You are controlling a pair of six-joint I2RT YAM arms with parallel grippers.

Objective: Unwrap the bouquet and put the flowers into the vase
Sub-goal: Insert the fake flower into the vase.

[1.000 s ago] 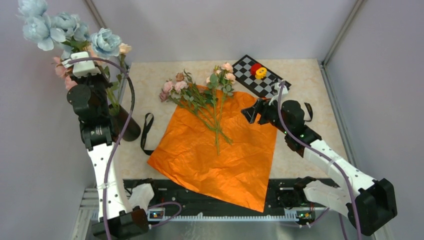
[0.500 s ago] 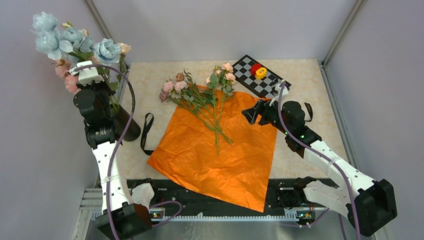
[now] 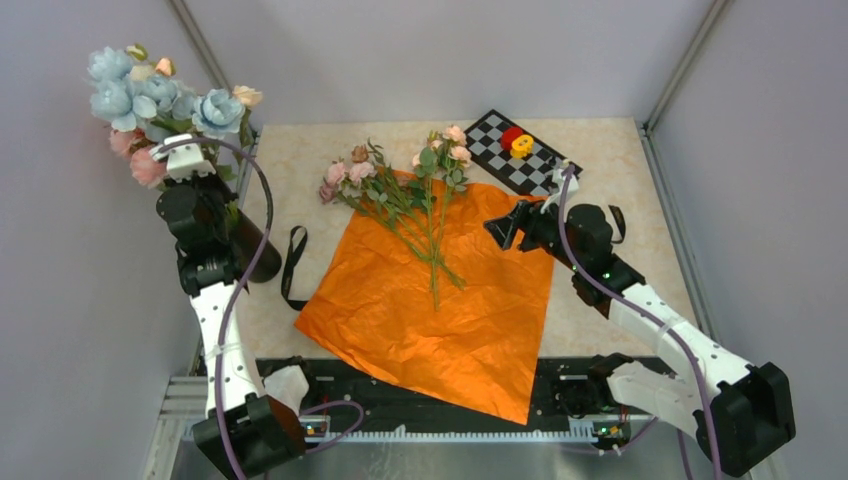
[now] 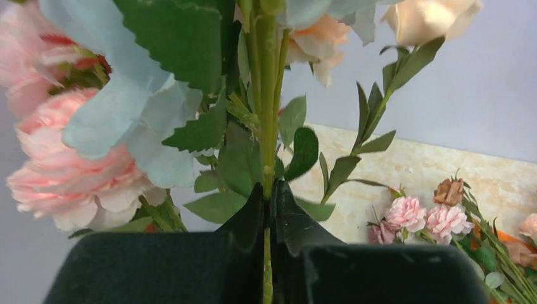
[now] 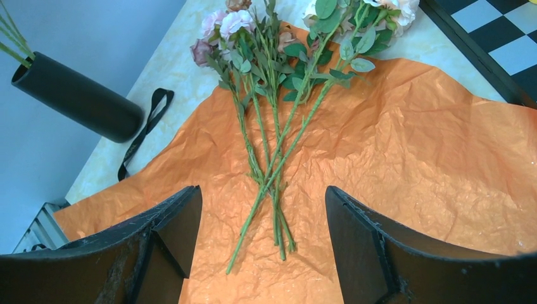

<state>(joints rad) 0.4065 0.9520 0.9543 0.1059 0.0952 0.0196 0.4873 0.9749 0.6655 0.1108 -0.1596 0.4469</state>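
Blooms of blue and pink (image 3: 160, 95) ride high above the black vase (image 5: 76, 98) at the left edge of the table (image 3: 610, 170), their stems clamped between the closed fingers of the left gripper (image 4: 271, 190). Since a second ago that arm has swung the bunch in from the wall and brought it a little lower. Thin green stem ends reach the vase's mouth. Nothing else has moved. The right gripper (image 5: 261, 193) hangs with its fingers wide apart, holding nothing, over the right side of the flat orange paper (image 3: 440, 310). The loose flowers (image 3: 400, 195) lie across the paper's far corner, and the black ribbon (image 3: 293, 265) lies between vase and paper.
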